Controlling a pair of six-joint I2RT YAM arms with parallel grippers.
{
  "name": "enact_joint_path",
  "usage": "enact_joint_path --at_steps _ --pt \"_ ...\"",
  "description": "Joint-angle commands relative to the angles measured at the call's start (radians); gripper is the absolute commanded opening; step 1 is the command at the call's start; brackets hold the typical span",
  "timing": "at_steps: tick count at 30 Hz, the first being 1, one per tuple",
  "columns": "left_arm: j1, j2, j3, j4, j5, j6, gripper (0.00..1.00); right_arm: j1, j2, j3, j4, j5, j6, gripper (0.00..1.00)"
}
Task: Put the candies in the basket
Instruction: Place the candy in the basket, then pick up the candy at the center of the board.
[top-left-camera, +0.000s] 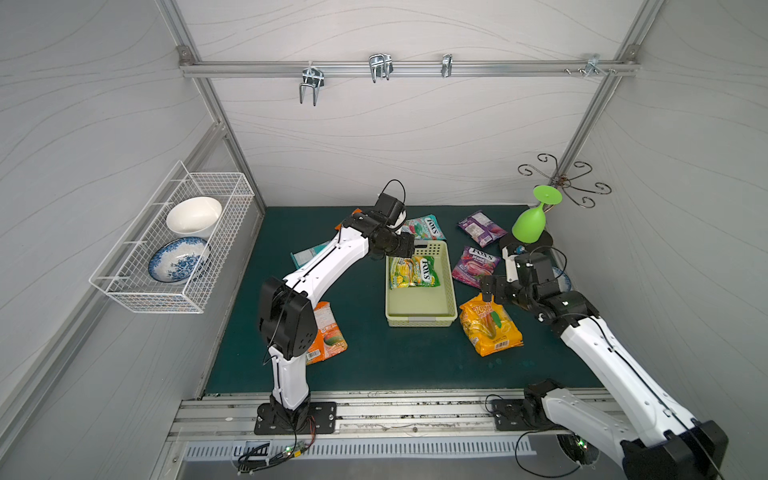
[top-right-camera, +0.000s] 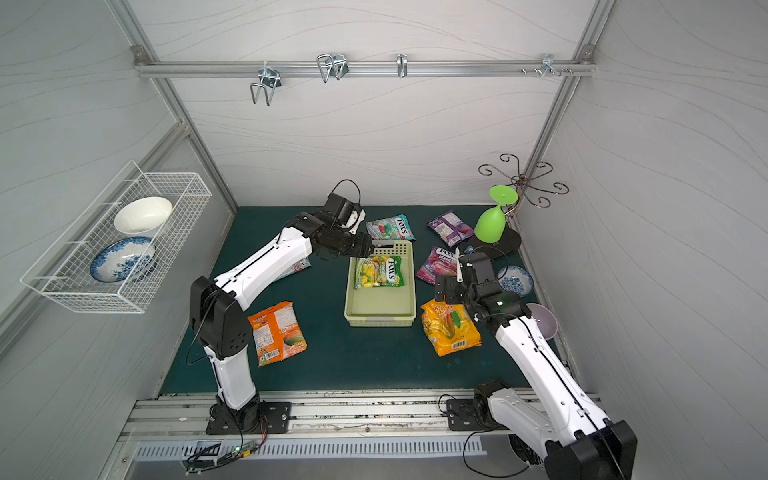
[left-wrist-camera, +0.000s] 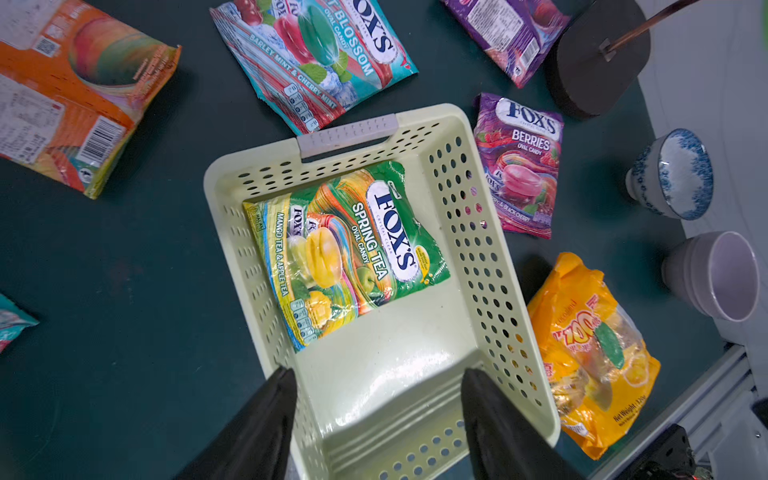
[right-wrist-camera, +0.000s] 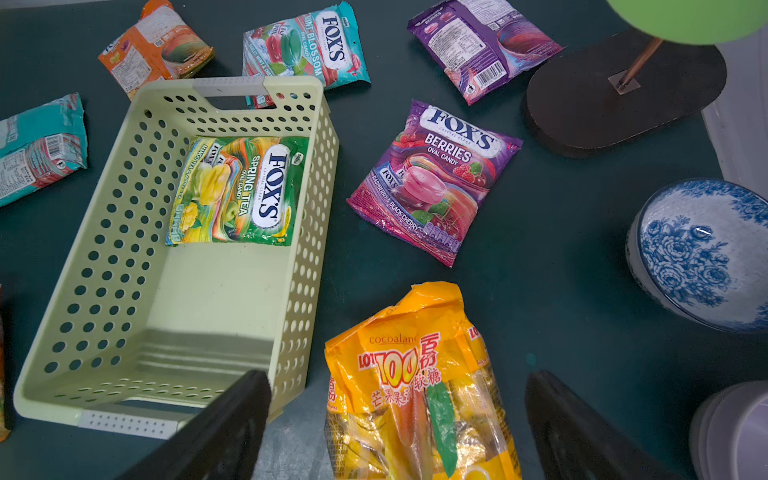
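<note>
While left end effector (left-wrist-camera: 378, 372), right end effector (right-wrist-camera: 397, 374) gape empty, green packet (top-left-camera: 413, 272) lies long axis across basket (top-left-camera: 419, 320).

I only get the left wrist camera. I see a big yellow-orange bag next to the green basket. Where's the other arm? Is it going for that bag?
Observer: The right gripper hangs open above one end of the yellow-orange bag, not gripping it.
Operator: What's up above that black base?
Observer: A green goblet, bowl down and foot up. It hangs from a metal stand.
Operator: Are there bowls I can't see?
Observer: Two, a white bowl and a blue-patterned bowl, in a white wire basket on the left wall.
</note>
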Motion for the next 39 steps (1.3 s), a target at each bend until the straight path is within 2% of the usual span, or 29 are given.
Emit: enact_joint_path --at_steps 1,5,10,18,21,27,31,36,39 --pt "0.003 -0.056 -0.037 0.028 -0.038 0.028 0.68 0.023 0.0 0.0 0.004 -0.013 -0.017 0.99" --pt "0.003 -0.123 -0.093 0.043 -0.058 0.053 0.74 0.037 0.013 0.015 -0.008 -0.006 -0.031 0.99" --pt "0.005 -0.209 -0.185 0.069 -0.093 0.077 0.77 0.08 0.016 0.012 -0.005 0.009 -0.045 0.99" --pt "0.023 -0.349 -0.328 0.103 -0.115 0.104 0.82 0.086 0.039 0.025 -0.017 0.016 -0.051 0.99" --pt "0.053 -0.396 -0.363 0.106 -0.113 0.111 0.83 0.086 0.081 0.069 -0.057 0.03 -0.061 0.99" --pt "0.101 -0.507 -0.468 0.132 -0.118 0.169 0.95 0.08 0.136 0.103 -0.087 0.037 -0.061 0.99" --pt "0.143 -0.578 -0.542 0.141 -0.12 0.195 0.97 0.077 0.197 0.158 -0.119 0.054 -0.062 0.99" --pt "0.241 -0.666 -0.646 0.161 -0.012 0.197 0.98 0.058 0.302 0.232 -0.155 0.037 -0.06 0.99" --pt "0.28 -0.704 -0.698 0.19 -0.008 0.216 0.98 0.058 0.349 0.252 -0.152 0.044 -0.071 0.98"
